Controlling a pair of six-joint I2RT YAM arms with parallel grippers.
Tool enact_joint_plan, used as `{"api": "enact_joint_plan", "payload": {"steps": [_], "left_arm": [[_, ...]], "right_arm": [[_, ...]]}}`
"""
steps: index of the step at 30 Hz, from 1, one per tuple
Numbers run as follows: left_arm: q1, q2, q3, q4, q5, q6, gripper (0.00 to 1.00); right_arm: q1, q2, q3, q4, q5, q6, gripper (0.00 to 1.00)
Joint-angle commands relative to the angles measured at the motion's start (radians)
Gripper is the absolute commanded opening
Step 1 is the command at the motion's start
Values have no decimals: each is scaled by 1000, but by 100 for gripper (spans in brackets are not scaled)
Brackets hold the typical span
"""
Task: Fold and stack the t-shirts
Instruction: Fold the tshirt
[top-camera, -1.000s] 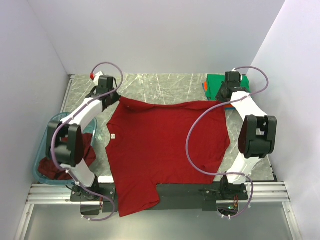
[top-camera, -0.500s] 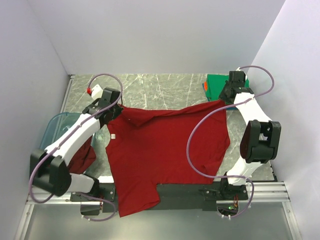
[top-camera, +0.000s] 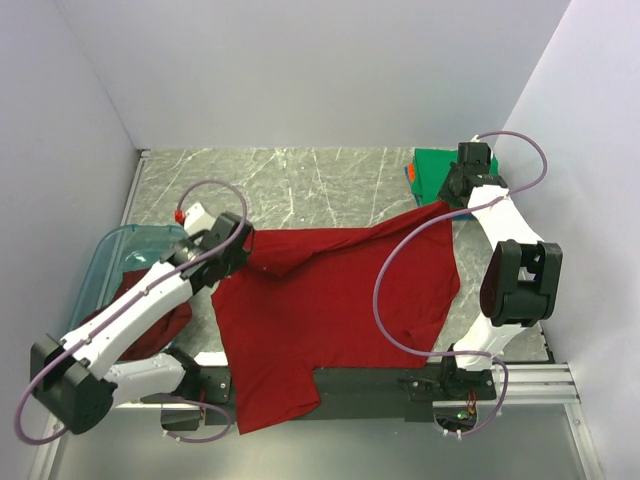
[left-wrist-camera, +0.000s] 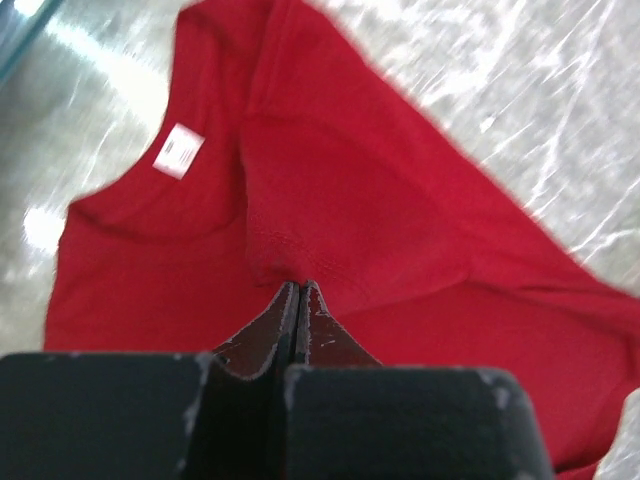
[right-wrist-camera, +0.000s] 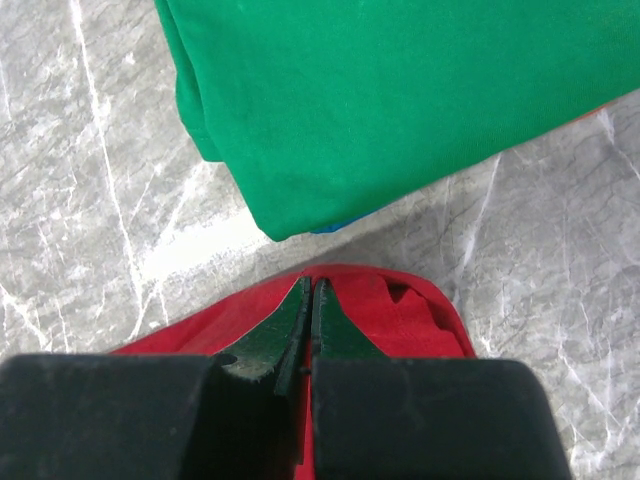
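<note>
A bright red t-shirt (top-camera: 330, 300) lies spread over the table, its near part hanging past the front edge. My left gripper (top-camera: 243, 252) is shut on its far left part, near the collar with the white label (left-wrist-camera: 178, 150); the jaws (left-wrist-camera: 297, 287) pinch a ridge of red cloth. My right gripper (top-camera: 447, 200) is shut on the shirt's far right corner (right-wrist-camera: 400, 310), just in front of the folded stack. The stack has a green t-shirt (right-wrist-camera: 400, 90) on top, with slivers of blue (right-wrist-camera: 340, 222) and orange (top-camera: 411, 172) under it.
A translucent blue tub (top-camera: 105, 262) stands at the left edge with a darker maroon t-shirt (top-camera: 160, 322) in it, partly under my left arm. White walls close in the grey marbled table (top-camera: 300, 180) on three sides. A black rail runs along the front.
My left gripper has drawn back toward the near edge and slightly right, dragging the shirt's far left part over the body. The right gripper has stayed by the green stack, so the far edge now slants.
</note>
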Motion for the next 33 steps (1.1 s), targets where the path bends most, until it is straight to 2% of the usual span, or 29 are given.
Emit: {"api": "enact_joint_plan", "payload": {"steps": [1, 12, 26, 33], "left_arm": [[-35, -65, -52, -56, -28, -80, 1], [-72, -103, -129, -12, 67, -67, 0], [-92, -157, -181, -24, 76, -76, 0], [-92, -185, -207, -35, 66, -83, 0]], "right_arm": [[-11, -40, 28, 9, 3, -20, 0], [-15, -73, -3, -10, 36, -28, 0], [-15, -168, -184, -40, 105, 35, 1], [-15, -188, -247, -88, 202, 87, 4]]}}
